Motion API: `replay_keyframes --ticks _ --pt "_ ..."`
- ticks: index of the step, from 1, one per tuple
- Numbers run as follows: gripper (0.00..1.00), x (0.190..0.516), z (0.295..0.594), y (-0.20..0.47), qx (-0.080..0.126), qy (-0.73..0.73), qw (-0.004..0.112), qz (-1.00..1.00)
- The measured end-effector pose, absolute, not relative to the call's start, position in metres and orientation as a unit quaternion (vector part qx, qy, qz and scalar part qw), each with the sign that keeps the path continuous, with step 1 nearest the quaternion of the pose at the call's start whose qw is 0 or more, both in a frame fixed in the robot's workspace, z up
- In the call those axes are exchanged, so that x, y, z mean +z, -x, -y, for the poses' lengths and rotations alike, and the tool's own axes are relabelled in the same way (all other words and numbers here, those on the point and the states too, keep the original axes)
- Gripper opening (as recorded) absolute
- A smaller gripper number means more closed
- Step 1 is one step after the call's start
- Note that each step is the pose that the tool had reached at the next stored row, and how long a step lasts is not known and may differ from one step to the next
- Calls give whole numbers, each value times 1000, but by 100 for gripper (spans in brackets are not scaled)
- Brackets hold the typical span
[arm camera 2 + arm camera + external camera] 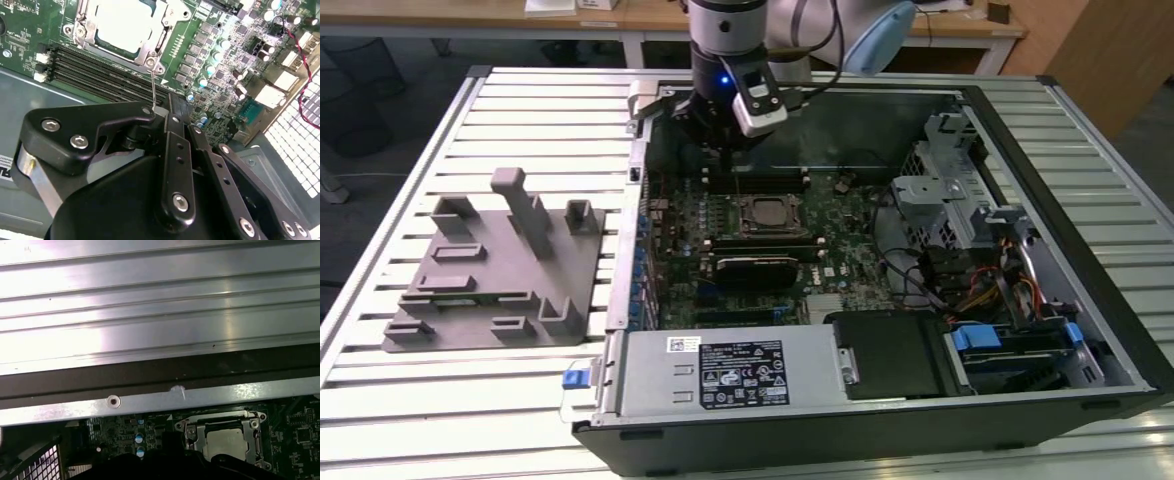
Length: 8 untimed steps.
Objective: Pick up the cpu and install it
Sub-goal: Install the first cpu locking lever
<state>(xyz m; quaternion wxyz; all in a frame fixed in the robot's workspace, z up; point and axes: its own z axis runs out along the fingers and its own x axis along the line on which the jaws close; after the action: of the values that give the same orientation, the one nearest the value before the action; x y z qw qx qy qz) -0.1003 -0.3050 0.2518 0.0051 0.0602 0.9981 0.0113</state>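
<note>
Sitting socketed beyond hand (160, 112): cpu (122, 25)

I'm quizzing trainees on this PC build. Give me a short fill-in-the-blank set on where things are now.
1. The cpu lies inside the metal ____ frame on the motherboard.
2. In the exterior view the grey plastic tray lies outside the computer case, to its ____.
3. The thin metal lever beside the frame stands ____, not flat.

Missing words: socket; left; raised

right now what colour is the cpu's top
Pale silver-grey, clearest in the second wrist view: cpu.
</note>
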Motion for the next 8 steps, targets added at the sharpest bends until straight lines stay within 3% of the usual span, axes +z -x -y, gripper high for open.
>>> replay_keyframes --ticks 8 --pt "11 252 305 92 11 -60 5 -998"
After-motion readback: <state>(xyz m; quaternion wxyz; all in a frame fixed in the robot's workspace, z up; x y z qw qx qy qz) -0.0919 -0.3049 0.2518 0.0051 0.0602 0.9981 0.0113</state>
